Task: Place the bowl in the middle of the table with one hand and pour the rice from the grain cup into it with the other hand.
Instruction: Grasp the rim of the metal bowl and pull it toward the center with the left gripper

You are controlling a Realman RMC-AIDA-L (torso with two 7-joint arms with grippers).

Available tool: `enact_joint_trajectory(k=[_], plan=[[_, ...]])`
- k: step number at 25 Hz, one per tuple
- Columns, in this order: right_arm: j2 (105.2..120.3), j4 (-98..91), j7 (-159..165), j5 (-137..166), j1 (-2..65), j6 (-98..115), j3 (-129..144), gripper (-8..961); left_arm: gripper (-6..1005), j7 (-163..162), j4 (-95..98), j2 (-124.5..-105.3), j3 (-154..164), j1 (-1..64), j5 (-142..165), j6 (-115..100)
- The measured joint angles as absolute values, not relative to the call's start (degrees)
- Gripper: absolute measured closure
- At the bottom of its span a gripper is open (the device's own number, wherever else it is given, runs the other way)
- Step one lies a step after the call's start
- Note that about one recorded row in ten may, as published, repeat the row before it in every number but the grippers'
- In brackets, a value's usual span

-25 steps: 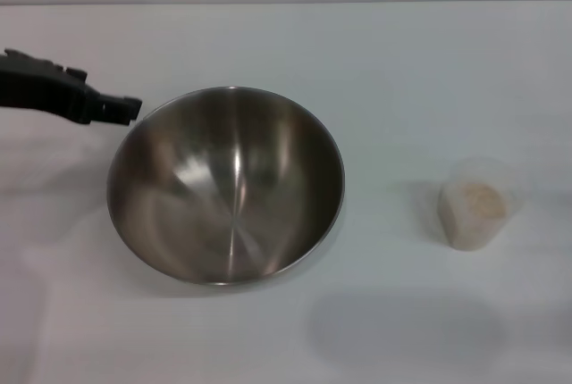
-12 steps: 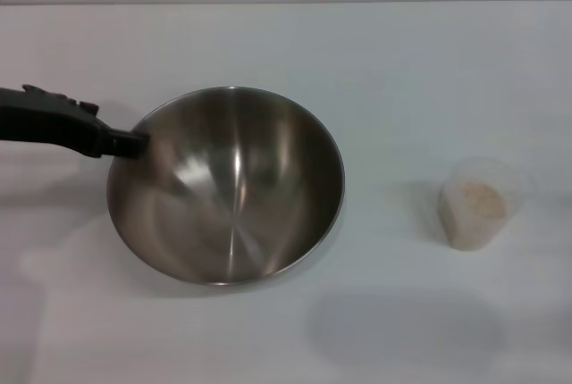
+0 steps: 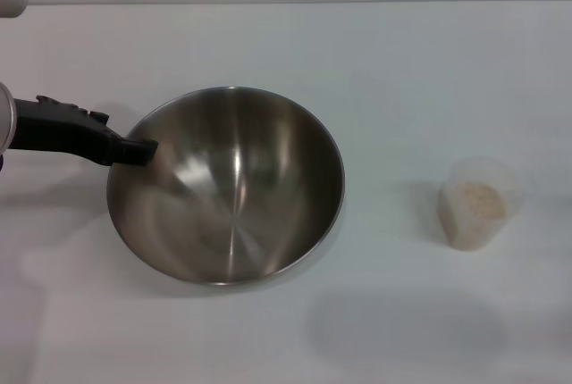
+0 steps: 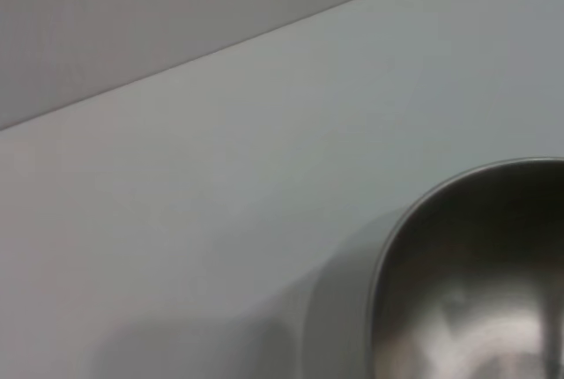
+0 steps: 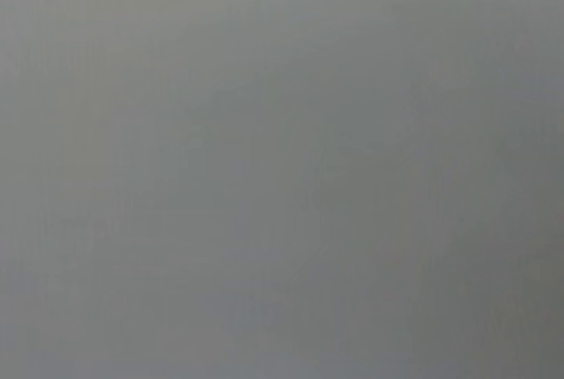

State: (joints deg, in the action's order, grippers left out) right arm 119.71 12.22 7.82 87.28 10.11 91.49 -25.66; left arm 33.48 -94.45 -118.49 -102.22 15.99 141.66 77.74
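The bowl [image 3: 225, 186] sits on the white surface [image 3: 402, 71] left of centre in the head view, its shiny brushed inside facing up and holding nothing. No brand, label or writing can be read on it or on anything else in the frames.

The left gripper [image 3: 134, 150] reaches in from the left edge of the frame, a dark, slim shape whose tip meets the bowl's upper-left rim. From this angle the fingers merge into one dark mass at the rim, so whether they are spread, pressed together or pinching the rim cannot be told.

The grain cup [image 3: 476, 205] stands upright in the right part of the frame, well apart from the bowl. It is translucent plastic, and the rice [image 3: 475, 201] shows inside it as a pale beige mass.

In the left wrist view the bowl's rim [image 4: 414, 211] curves through the lower-right corner, with bare surface and a grey wall strip across the upper left.

The right gripper appears nowhere; the right wrist view shows only a flat grey field.
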Motion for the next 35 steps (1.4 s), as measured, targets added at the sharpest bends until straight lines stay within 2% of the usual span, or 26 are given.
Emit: enact_joint_trajectory(k=[35], plan=[[119.62,12.1,7.4,87.3,10.1,90.7,-25.7,113,202,33.4,-87.2,-118.47,-97.9,15.6,143.0,71.2]])
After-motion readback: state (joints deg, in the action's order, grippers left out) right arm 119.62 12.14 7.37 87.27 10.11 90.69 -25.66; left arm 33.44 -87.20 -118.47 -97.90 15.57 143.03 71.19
